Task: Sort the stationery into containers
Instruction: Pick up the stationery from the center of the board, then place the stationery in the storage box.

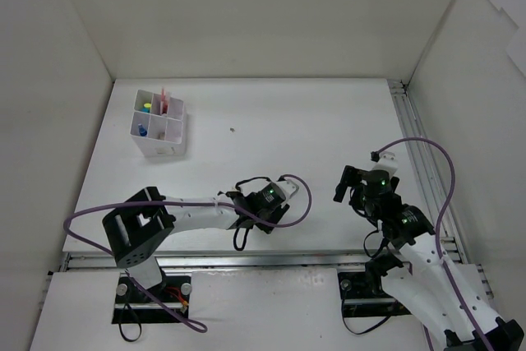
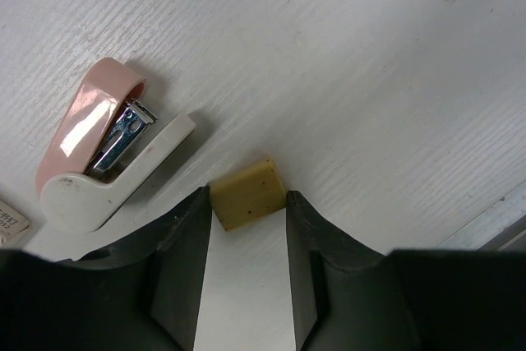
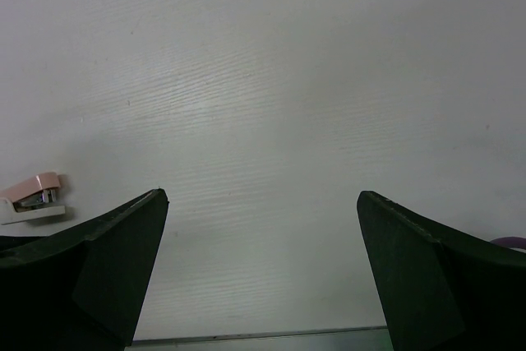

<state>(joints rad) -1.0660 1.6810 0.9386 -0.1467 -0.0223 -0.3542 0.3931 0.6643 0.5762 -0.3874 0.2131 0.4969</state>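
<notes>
Black fingers (image 2: pixel 185 252) of the left tool (image 2: pixel 246 207) fill the bottom of the left wrist view, with the beige eraser (image 2: pixel 248 193) between their tips. The pads seem to press its two sides, so the tool reads as pinching the eraser, though only by its near end. From this angle it is hard to say if the eraser has left the desk (image 1: pixel 271 121). Just beside the left finger lies a pink and white stapler (image 2: pixel 99 150), apart from the eraser.

The right tool (image 3: pixel 261 196) hangs over bare desk with its fingers spread wide and nothing between them.

The white box (image 1: pixel 164 150) stands well away, near the far left corner, with a few coloured pieces (image 1: pixel 156 107) already in its compartments.

The main risk is the shallow hold. With so little of the eraser between the pads, it could pivot or slip out during a lift or the long carry to the box. A sideways shift of the tool could also knock the stapler. At the box the compartments are small, so a loose release could leave the eraser on a dividing wall or in the wrong cell.
</notes>
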